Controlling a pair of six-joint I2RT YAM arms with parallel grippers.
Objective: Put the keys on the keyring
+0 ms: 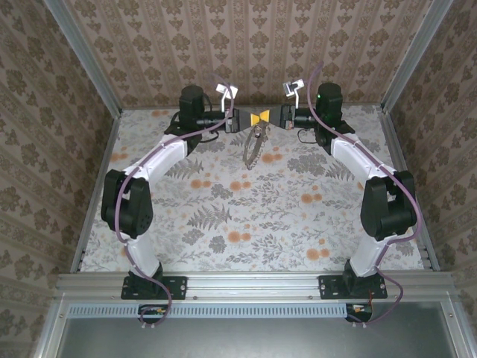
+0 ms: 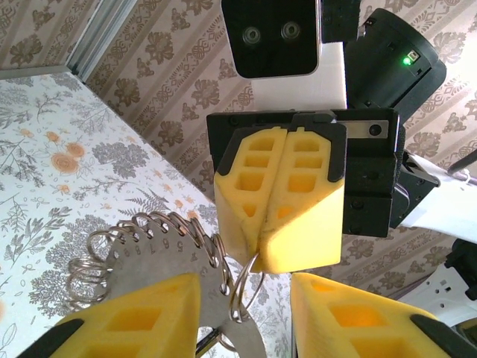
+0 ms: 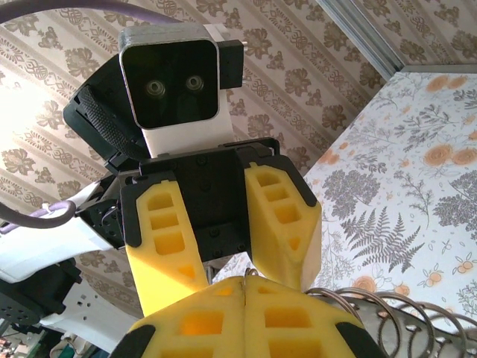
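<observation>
While the two arms meet high over the far middle of the floral-printed tabletop (image 1: 223, 212), the work hangs in the air between them rather than lying on anything. The right claw (image 2: 262, 242) is fully closed, its hollowed yellow pads (image 2: 298, 194) pressed flat together. A thin silver wire ring (image 2: 240, 294) comes out of their seam, so that claw has the ring pinched by a short arc. The left claw (image 3: 232, 257) is partly open with its two yellow pads clearly apart. A gap shows between one pad and the metal, so it grips nothing that I can see. The keyring holder, a large curved flat grey metal piece stamped with digits and edged with a row of wire loops, appears to hang from the ring just beside the left claw's other pad, and in the top view it dangles below both claws. I judge this piece light, rigid and smooth: it should not bend or break, but it will likely swing and twist on the ring, and bare metal may slide between the pads. The flat faces look the safest place to take hold, close to the end nearest the ring, with the pads squeezing across the thin dimension rather than the edges. The ring looks springy and thin, so a pinch near its split could let it roll out.
</observation>
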